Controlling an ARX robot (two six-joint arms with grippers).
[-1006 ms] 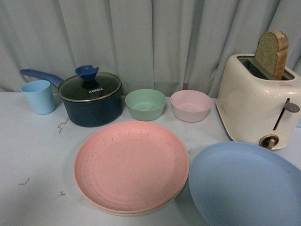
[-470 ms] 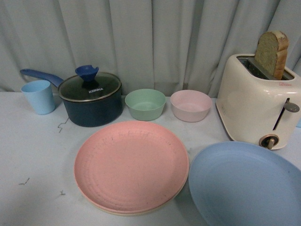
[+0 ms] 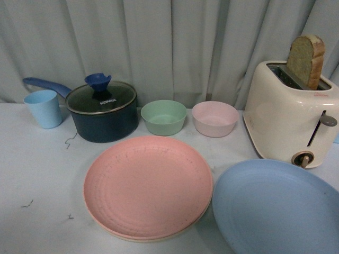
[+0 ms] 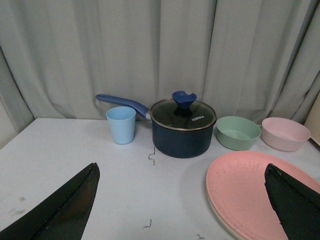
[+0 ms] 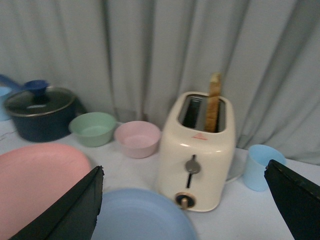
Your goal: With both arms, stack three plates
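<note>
- On the table (image 3: 32, 174), the pink plate (image 3: 148, 185) lies on the cream-beige plate (image 3: 127, 236).
- At its 4 o'clock, the light blue plate (image 3: 275, 206) lies alone, rims almost touching.
- Left gripper (image 4: 181, 167) and right gripper (image 5: 184, 166) both stand spread wide, grasping nothing.

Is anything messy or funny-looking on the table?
Only small things: thin dark lines mark the table top left of the pink plate, which has tiny dark specks on it. Nothing looks spilled or broken.

Three plates (image 3: 148, 185) (image 3: 139, 238) (image 3: 275, 206), two bowls (image 3: 163, 116) (image 3: 214, 118), two cups (image 3: 43, 108) (image 5: 262, 167), one pot (image 3: 103, 114), one toaster (image 3: 288, 119)
</note>
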